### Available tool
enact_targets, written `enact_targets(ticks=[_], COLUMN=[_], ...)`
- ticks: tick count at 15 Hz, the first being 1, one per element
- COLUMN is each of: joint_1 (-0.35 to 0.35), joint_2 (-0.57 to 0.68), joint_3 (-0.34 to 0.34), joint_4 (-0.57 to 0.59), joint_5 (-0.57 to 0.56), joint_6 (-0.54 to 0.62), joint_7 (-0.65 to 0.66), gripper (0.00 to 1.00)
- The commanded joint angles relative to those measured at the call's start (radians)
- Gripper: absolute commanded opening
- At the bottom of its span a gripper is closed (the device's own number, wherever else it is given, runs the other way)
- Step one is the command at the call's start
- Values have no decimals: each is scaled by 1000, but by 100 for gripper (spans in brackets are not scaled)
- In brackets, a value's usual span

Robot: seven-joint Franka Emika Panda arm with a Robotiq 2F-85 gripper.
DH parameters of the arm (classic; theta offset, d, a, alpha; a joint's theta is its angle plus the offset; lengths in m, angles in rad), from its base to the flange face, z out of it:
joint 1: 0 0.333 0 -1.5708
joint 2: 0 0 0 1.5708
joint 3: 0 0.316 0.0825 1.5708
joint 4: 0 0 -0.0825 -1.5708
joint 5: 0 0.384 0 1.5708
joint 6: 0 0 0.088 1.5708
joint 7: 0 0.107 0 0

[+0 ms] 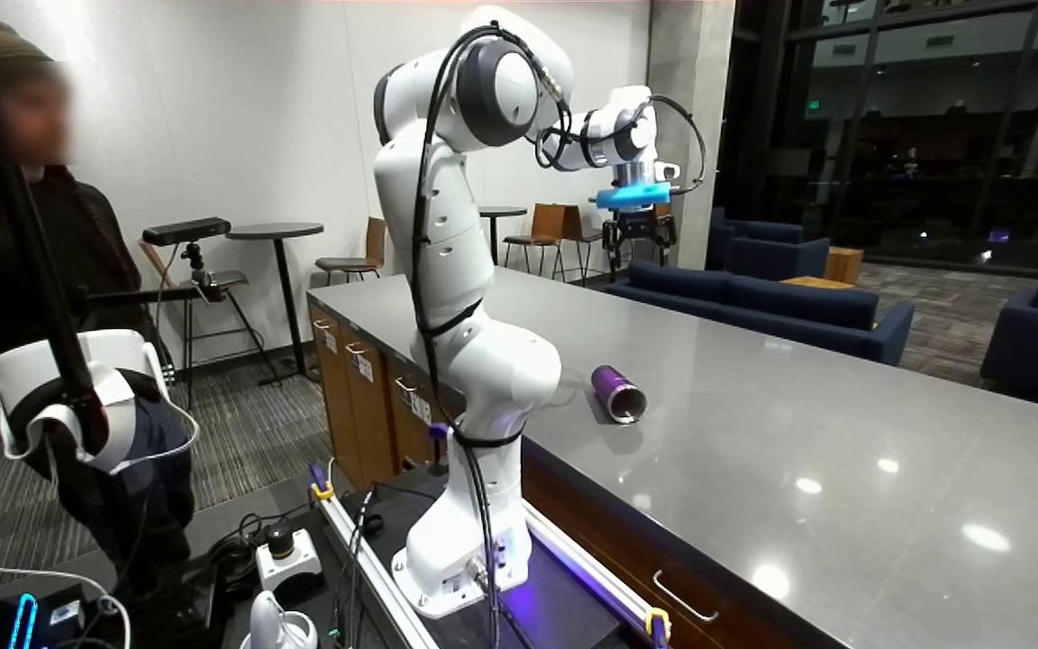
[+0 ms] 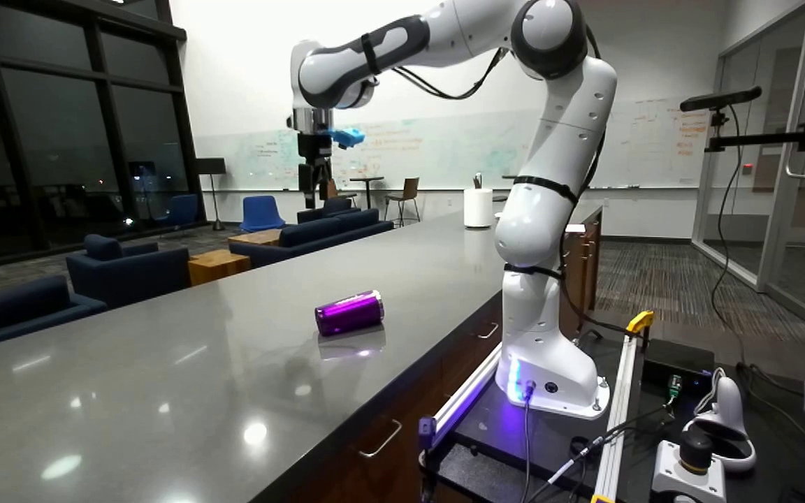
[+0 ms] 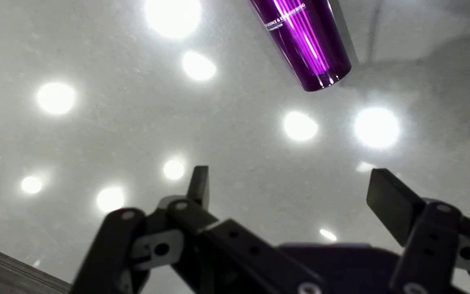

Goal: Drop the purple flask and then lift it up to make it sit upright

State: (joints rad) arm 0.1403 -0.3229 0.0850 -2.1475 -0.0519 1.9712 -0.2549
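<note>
While your fingers (image 3: pixel 394 206) stood wide apart at the bottom of the wrist view with nothing between them, the chief danger lay in their aim. The desk (image 3: pixel 255 171) showed through the gap, and the purple flask (image 3: pixel 306 41) lay on its side at the top edge, right of centre, partly cut off by the frame. A straight descent from there was likely to miss it. In both exterior views the fingers hung well above the desk, so misjudging the height seemed possible too: one tip could strike the flask and start it rolling, since its round side lay on a glossy surface with nothing bracing it. It also slanted across the wrist view; unless you matched that angle, closing might twist it loose. Its open-looking mouth (image 1: pixel 627 405) faced the lower right in an exterior view, so turning it the wrong way could stand it upside down, and releasing it tilted would probably topple it. Farther out, the desk's edge (image 3: pixel 14 271) crossed the lower left of the wrist view, where a long roll could end in a fall.
</note>
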Motion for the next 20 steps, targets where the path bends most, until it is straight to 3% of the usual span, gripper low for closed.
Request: enact_targets(ticks=[1, 4, 5, 12, 16, 20], joint_1=[32, 80, 80, 119, 114, 89], joint_2=[-14, -7, 13, 19, -31, -123], joint_3=[18, 62, 87, 168, 173, 199], joint_4=[-18, -64, -55, -26, -138, -340], joint_5=[67, 184, 217, 426, 517, 501], joint_6=[33, 162, 193, 265, 354, 447], joint_7=[20, 73, 183, 507, 643, 825], gripper=[100, 100, 100, 100, 100, 100])
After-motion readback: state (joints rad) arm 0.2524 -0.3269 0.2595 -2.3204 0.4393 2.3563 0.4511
